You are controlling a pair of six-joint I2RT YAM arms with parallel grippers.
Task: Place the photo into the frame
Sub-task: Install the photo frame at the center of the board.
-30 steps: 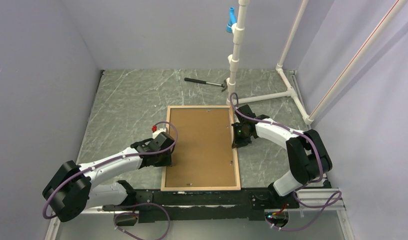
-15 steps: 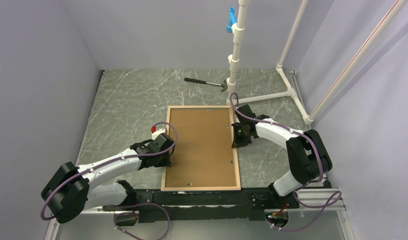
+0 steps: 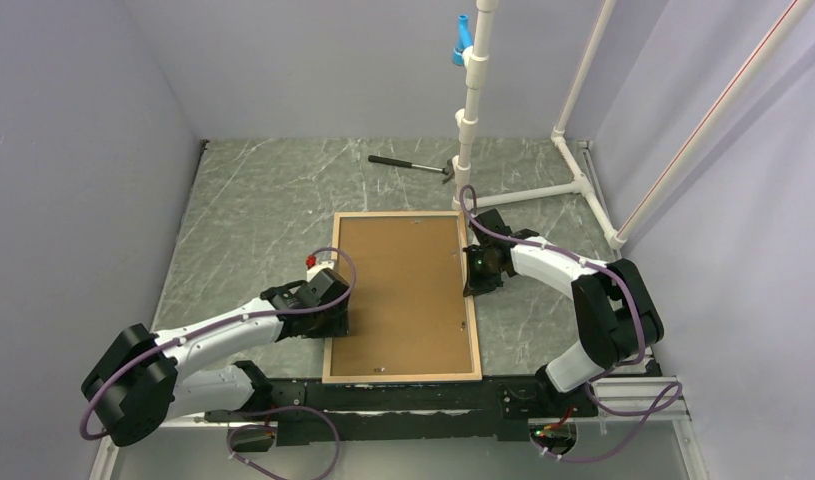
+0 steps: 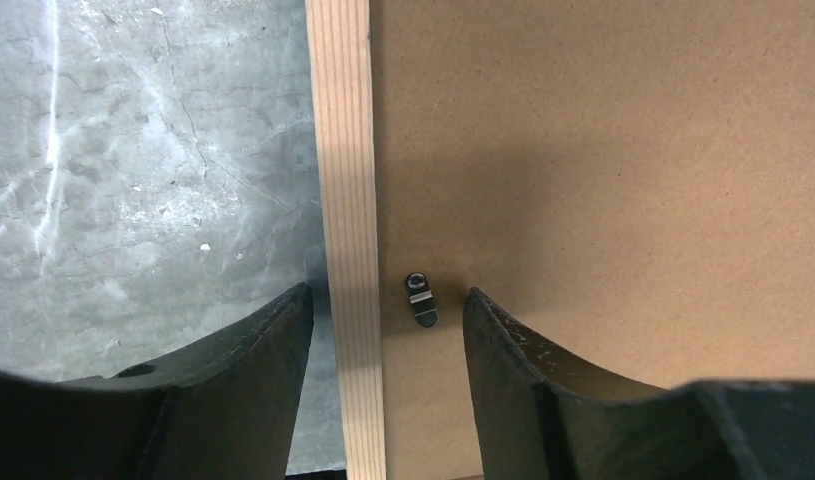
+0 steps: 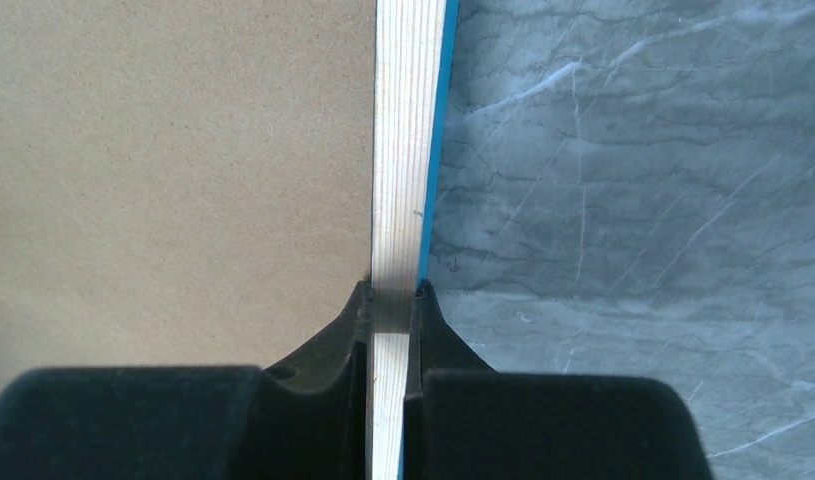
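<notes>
At the left, the frame (image 4: 346, 150) is laid back-up on the table (image 3: 253, 210), and its left rail is straddled by the left gripper (image 4: 386, 295), whose fingers are spread wide. A small black clip (image 4: 421, 298) is seen between them. The backing board (image 4: 603, 150) is seated inside. The right rail is pinched between the closed fingers of the right gripper (image 5: 392, 290).

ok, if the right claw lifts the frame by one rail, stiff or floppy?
Likely stiff: the frame has wooden rails. But it's wide and thin, so lifted where the right claw pinches one rail, it'd probably tilt and twist. The board could slip: the clip looks tiny.
</notes>
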